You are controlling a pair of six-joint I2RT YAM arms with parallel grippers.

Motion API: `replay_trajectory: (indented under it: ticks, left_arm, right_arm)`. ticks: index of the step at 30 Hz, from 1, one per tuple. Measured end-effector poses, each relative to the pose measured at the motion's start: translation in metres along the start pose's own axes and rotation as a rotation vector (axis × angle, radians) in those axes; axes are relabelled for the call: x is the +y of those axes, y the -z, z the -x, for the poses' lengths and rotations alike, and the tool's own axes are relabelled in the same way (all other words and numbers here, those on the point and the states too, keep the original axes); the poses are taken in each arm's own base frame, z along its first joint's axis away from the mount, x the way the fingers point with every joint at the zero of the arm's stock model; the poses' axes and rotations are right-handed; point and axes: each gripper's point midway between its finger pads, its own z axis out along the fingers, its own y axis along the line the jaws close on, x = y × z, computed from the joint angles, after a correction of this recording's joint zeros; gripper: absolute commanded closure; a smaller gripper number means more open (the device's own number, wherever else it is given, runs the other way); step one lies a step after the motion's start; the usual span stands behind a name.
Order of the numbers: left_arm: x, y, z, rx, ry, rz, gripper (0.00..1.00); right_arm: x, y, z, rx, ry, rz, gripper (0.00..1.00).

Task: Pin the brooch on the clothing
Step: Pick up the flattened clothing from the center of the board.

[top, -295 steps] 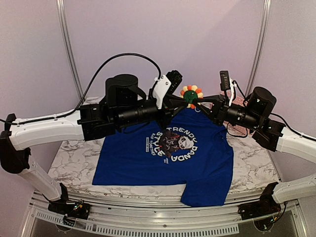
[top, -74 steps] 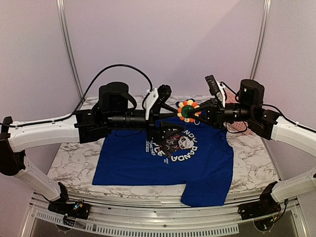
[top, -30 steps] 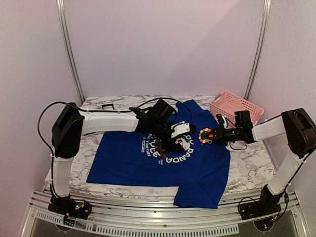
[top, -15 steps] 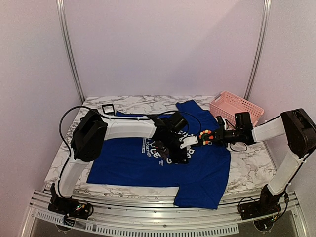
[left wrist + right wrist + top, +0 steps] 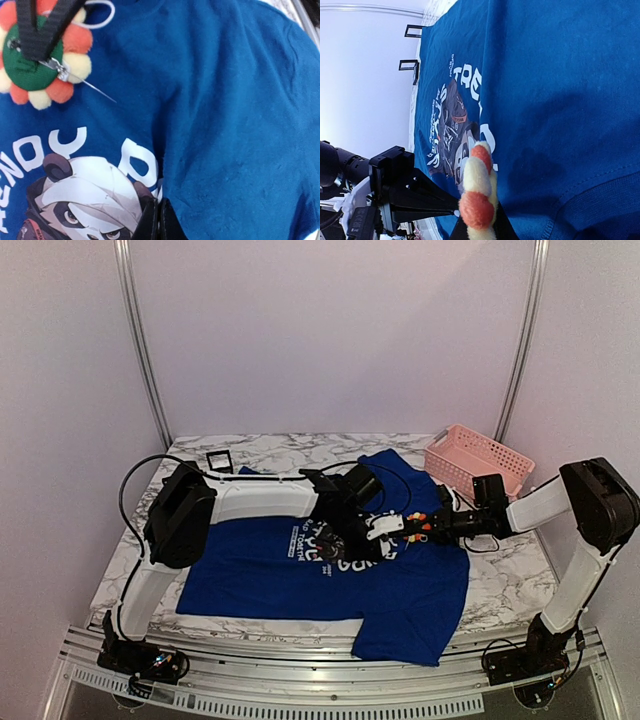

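Observation:
The blue panda T-shirt (image 5: 255,570) lies flat on the marble table. My left gripper (image 5: 370,543) is down on the print; in the left wrist view (image 5: 159,216) its jaws are shut on a raised fold of the shirt (image 5: 240,100) beside the panda. My right gripper (image 5: 420,528) is shut on the flower brooch (image 5: 412,522), held just right of the left gripper. The left wrist view shows the brooch's green back (image 5: 32,60) with its pin open and the needle pointing at the fabric. In the right wrist view the brooch (image 5: 476,192) is edge-on above the shirt (image 5: 560,65).
A pink basket (image 5: 478,457) stands at the back right of the table. A small black square box (image 5: 217,459) sits at the back left, past the shirt's sleeve. The marble table (image 5: 500,570) shows bare to the right of the shirt.
Both arms came down from holding the brooch in the air to the shirt. In the last half second the right gripper brought the brooch closer to the left gripper, which pinched the fabric.

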Motion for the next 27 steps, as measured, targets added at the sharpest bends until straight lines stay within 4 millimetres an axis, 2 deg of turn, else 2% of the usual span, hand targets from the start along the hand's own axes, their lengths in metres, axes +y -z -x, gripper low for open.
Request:
replay_trajectory:
  ticks: [2, 6, 9, 11, 18, 22, 27]
  left_arm:
    - [-0.006, 0.006, 0.006, -0.005, -0.024, -0.035, 0.88]
    - [-0.013, 0.013, 0.013, -0.022, -0.077, -0.080, 0.63]
    - [-0.015, 0.014, 0.015, -0.027, -0.124, -0.087, 0.57]
    - [-0.015, 0.014, 0.016, -0.030, -0.146, -0.086, 0.59]
    - [-0.022, 0.007, 0.033, -0.078, -0.173, -0.069, 0.84]
    - [-0.026, 0.003, 0.041, -0.101, -0.177, -0.061, 0.85]
    - [-0.027, -0.003, 0.035, -0.086, -0.180, -0.051, 0.86]
  right_arm:
    - [-0.001, 0.000, -0.005, 0.011, -0.012, 0.009, 1.00]
    - [0.001, 0.001, -0.012, 0.030, -0.023, 0.033, 1.00]
    - [0.004, 0.001, -0.015, 0.041, -0.030, 0.056, 1.00]
    - [0.007, 0.001, -0.016, 0.045, -0.034, 0.070, 1.00]
    - [0.012, 0.002, -0.017, 0.056, -0.060, 0.094, 1.00]
    - [0.014, 0.002, -0.019, 0.071, -0.074, 0.109, 1.00]
    - [0.016, 0.001, -0.021, 0.080, -0.083, 0.114, 1.00]
